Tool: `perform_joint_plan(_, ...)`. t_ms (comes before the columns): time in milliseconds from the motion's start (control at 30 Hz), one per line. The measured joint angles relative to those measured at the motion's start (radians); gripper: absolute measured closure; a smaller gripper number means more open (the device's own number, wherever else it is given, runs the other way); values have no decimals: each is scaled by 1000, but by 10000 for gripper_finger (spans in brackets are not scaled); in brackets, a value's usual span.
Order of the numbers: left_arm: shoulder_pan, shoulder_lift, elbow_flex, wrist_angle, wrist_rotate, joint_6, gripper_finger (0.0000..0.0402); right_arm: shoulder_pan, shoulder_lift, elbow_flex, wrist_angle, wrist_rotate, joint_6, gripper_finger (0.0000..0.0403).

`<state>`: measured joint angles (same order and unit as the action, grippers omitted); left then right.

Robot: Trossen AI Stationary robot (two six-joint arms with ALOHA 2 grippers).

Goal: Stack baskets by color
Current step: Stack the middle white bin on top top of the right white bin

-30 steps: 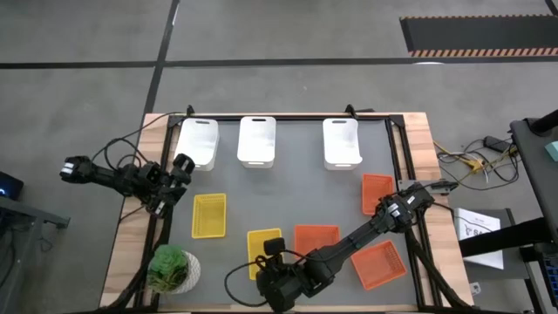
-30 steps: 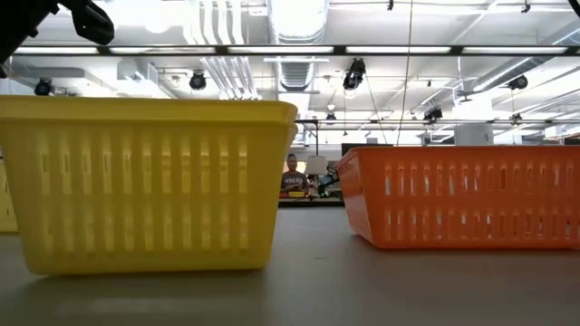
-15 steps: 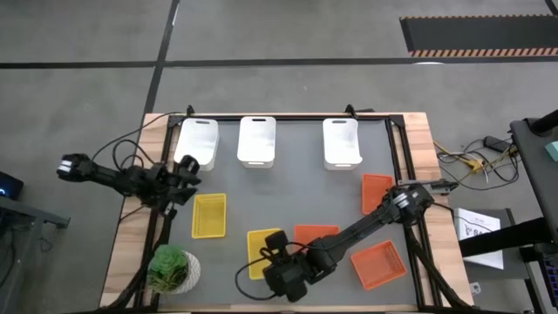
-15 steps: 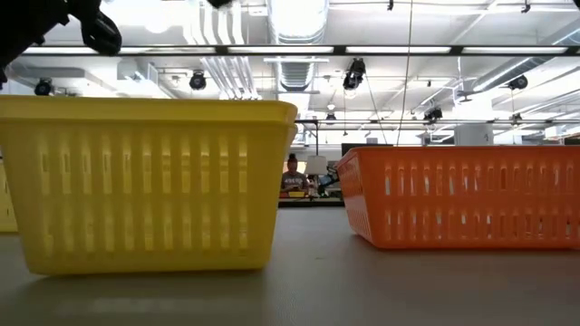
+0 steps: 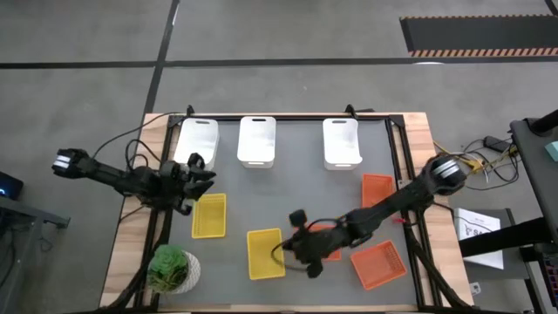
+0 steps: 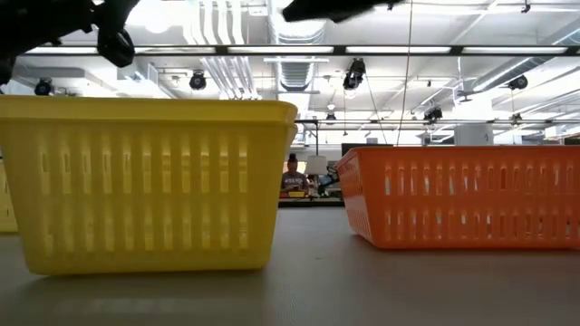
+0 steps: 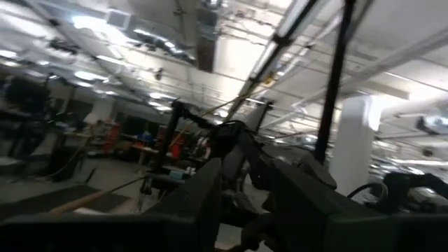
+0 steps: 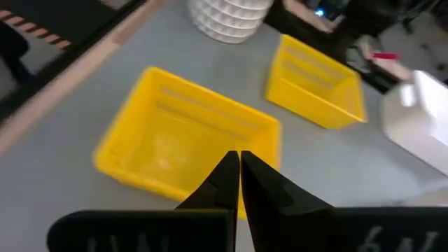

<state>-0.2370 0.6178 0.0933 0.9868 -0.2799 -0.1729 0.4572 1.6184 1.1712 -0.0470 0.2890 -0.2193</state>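
1. Along the far edge of the table (image 5: 288, 196), well away from the potted plant (image 5: 172, 269), three white baskets stand in a row: (image 5: 197, 142), (image 5: 257, 140) and (image 5: 342, 141). Each looks empty.
2. Closer to the plant, two yellow baskets lie apart: one (image 5: 209, 215) up-table from the plant, one (image 5: 265, 253) beside the plant toward the right arm's side. Both are empty; the right wrist view shows the nearer one (image 8: 183, 144) with a bare bottom.
3. Farther from the plant, three orange baskets lie singly: (image 5: 377, 193), (image 5: 378, 264) and a third (image 5: 324, 237), partly covered by the right arm. No basket sits inside another yet.
4. Right gripper (image 5: 304, 253): its fingers (image 8: 222, 183) are pressed together and hold nothing. It hangs between the yellow basket beside the plant and the middle orange basket, just at that yellow basket's edge.
5. Left gripper (image 5: 198, 169): it is above the table, near the far corner of the other yellow basket and just beside the first white basket. Its fingers are partly apart.
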Motion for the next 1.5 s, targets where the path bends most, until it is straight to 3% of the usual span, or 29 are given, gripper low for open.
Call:
perform_joint_plan(233, 19, 192, 135, -45, -180, 22, 295, -71, -252, -270, 119, 0, -44, 394)
perform_joint_plan(433, 124, 348, 336, -287, -210, 22, 295, -121, -468, -425, 159, 0, -65, 394)
perform_joint_plan(800, 219, 570, 736, -911, -97, 74, 295, -162, -759, -532, 223, 0, -95, 394)
perform_joint_plan(967, 220, 637, 904, -1379, 22, 192, 295, -161, -820, -611, 217, 0, -36, 394)
perform_joint_plan(1067, 227, 696, 968, -1540, 32, 251, 295, -161, -858, -634, 212, 0, -21, 394)
perform_joint_plan(1367, 358, 833, 991, -1581, 45, 473, 295, -145, -965, -643, 82, -1, 20, 394)
perform_joint_plan(1500, 455, 866, 993, -1581, 140, 467, 295, -145, -993, -663, 44, -1, 23, 394)
